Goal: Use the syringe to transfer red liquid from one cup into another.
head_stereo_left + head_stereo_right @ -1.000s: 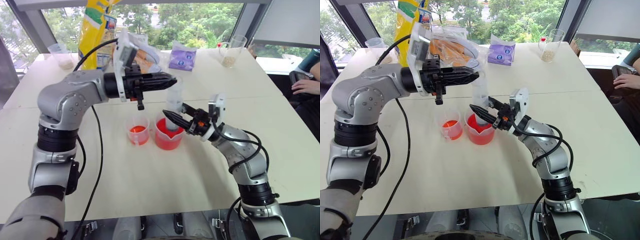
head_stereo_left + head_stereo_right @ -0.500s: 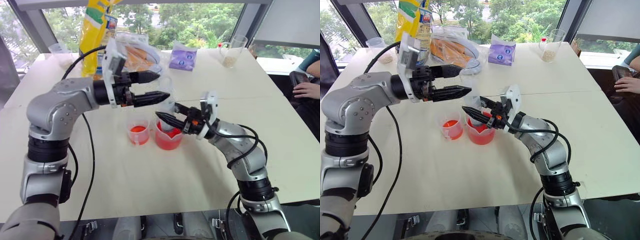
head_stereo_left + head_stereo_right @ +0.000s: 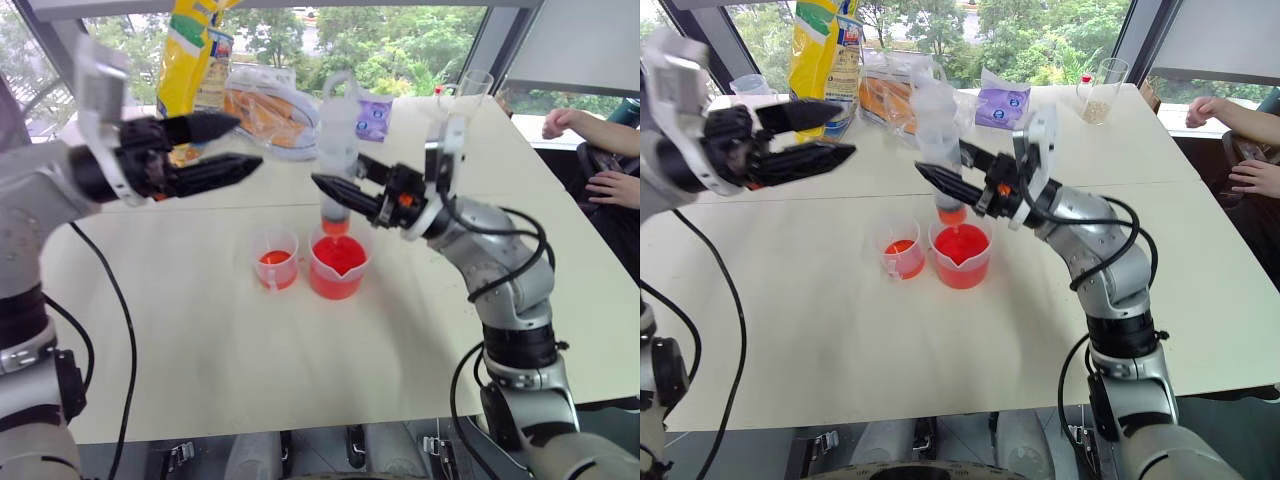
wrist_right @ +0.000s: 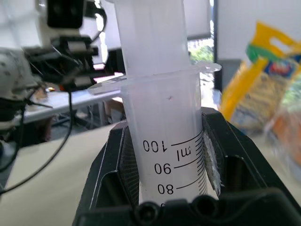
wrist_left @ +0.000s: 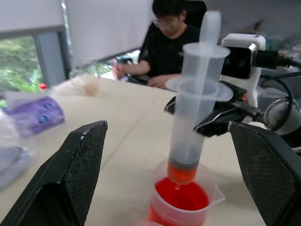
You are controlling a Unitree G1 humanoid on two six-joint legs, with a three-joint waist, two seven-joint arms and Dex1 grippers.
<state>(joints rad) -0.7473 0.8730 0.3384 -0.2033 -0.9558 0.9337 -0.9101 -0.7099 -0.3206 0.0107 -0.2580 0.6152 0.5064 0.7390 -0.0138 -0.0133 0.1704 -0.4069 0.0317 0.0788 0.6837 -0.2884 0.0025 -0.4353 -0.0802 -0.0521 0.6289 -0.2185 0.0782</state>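
Syringe [image 3: 337, 150], clamped upright in the right gripper [image 3: 352, 190], has lifted clear of the spouted cup [image 3: 338, 266] with red at its tip, while the left gripper [image 3: 225, 145] has let go, spread wide and drawn aside, so the small cup [image 3: 276, 259] looks next.

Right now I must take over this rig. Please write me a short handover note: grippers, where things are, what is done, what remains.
Left gripper: open, empty, off to the left of the cups.
Right gripper: shut on the syringe, upright, tip just above the spouted cup.
Syringe holds a little red liquid at its tip; plunger is raised.
Smaller cup stands left of the spouted cup, some red liquid inside.
Left: carry the syringe over the smaller cup and empty it.
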